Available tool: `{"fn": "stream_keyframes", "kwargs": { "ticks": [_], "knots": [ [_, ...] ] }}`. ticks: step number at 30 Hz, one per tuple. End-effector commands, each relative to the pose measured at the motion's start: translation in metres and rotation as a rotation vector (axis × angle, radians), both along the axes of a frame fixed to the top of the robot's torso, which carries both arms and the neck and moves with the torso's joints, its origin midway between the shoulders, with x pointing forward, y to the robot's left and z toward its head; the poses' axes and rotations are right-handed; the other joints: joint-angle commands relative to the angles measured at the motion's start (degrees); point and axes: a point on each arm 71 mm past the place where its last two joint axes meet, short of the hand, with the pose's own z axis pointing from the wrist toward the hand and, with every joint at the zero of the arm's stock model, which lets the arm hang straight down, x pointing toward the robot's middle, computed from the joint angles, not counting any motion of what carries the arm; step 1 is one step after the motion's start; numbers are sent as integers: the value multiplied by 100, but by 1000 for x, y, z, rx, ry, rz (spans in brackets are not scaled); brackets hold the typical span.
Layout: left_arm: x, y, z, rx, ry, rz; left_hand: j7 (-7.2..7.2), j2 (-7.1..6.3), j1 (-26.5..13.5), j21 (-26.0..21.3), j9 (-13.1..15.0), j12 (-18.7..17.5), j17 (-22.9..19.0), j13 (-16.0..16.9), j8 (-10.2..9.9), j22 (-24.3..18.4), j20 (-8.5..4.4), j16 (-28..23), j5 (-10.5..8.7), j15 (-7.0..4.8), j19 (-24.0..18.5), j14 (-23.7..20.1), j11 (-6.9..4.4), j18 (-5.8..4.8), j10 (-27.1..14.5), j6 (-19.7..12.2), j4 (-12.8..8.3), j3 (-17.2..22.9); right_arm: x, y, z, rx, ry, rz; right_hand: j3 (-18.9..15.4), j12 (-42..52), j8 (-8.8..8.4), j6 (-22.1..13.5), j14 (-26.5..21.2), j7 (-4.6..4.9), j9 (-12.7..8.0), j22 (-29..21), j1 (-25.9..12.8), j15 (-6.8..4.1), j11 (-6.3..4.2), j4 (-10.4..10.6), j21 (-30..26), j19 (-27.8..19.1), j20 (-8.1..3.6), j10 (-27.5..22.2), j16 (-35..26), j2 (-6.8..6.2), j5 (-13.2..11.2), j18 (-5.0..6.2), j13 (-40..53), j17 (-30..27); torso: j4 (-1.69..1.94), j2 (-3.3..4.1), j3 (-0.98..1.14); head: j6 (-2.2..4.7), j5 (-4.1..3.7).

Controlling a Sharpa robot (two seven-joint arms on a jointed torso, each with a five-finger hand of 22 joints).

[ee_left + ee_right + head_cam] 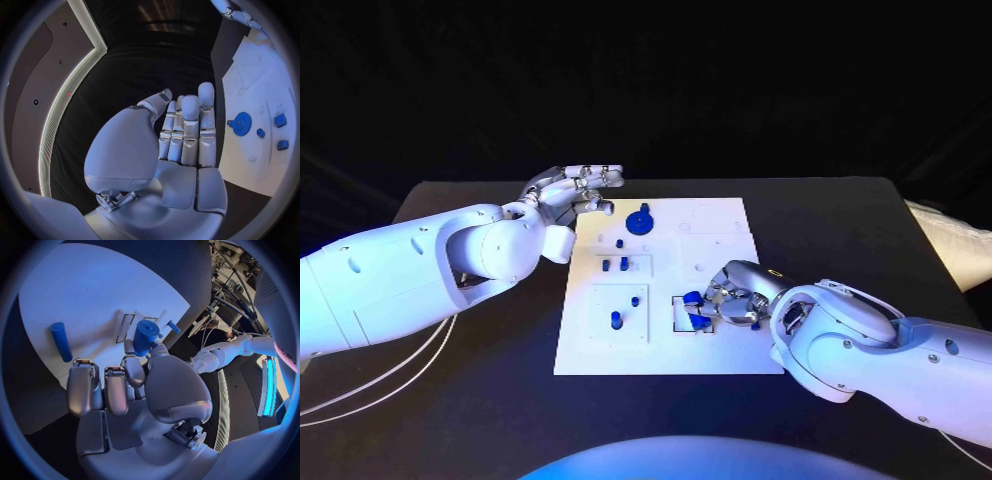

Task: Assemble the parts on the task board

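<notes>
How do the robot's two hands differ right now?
The left hand hovers off the task board's far left corner, while the right hand is down on the board's near right part. The left hand's fingers are straight and hold nothing; the right hand pinches a blue part. Both are silver, on white arms.

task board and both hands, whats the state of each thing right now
white task board: flat on the black table, blue parts on it
blue gear-shaped part: lying on the board's far end, untouched
left hand: off the board's far left corner, fingers straight, holding nothing
right hand: over the board's near right area, pinching a blue cylindrical part
</notes>
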Motion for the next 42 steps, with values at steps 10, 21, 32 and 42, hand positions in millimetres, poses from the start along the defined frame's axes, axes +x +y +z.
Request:
{"fn": "stream_keyframes", "kwargs": {
  "ticks": [10, 21, 32, 42],
  "knots": [
    [-1, -3, 1, -14, -3, -22, 1, 25, -9, -14, -7, 36, -6, 6, 29, -6, 19, -22, 20, 11, -18, -34, -3, 109, -40, -31, 9, -40, 4, 5, 0, -47, -47, 8, -563, -77, 68, 158, 379, -133, 226, -92, -612, -62, -90, 3, -46, -44, -49, 45, -27, -101, -1009, -14, 82, 342, -8, -1, 4, -4, 18],
    [-1, -3, 1, -14, -3, -22, 1, 25, -9, -14, -7, 36, -6, 6, 29, -6, 19, -22, 20, 11, -18, -34, -3, 109, -40, -31, 9, -40, 4, 6, -1, -65, -49, 23, -772, -190, 59, 122, 369, -122, 303, -162, -901, -54, -81, 4, -92, -77, -43, 12, -59, -260, -1378, 0, 34, 290, -11, -3, 7, -13, 18],
    [-1, -3, 1, -14, -2, -23, 1, 25, -9, -14, -7, 36, -6, 6, 29, -6, 19, -22, 20, 11, -18, -34, -3, 109, -40, -31, 9, -40, 1, 10, -1, -62, -40, 58, -609, -192, 63, 105, 377, -131, 450, -152, -34, -61, -91, -283, -100, -67, -46, 47, -53, -240, -1014, -2, 113, 315, -11, -3, 6, -17, 8],
    [-1, -3, 1, -13, 1, -24, 1, 25, -9, -14, -7, 36, -6, 6, 29, -6, 19, -22, 20, 11, -18, -34, -3, 109, -40, -31, 9, -40, -1, 13, -1, -54, -37, 88, -530, -174, 66, 106, 383, -124, 512, -128, 472, -59, -88, -587, -94, -58, -47, 64, -37, -266, -1098, -8, 165, 351, -7, -4, 3, -28, 18]
  ]
}}
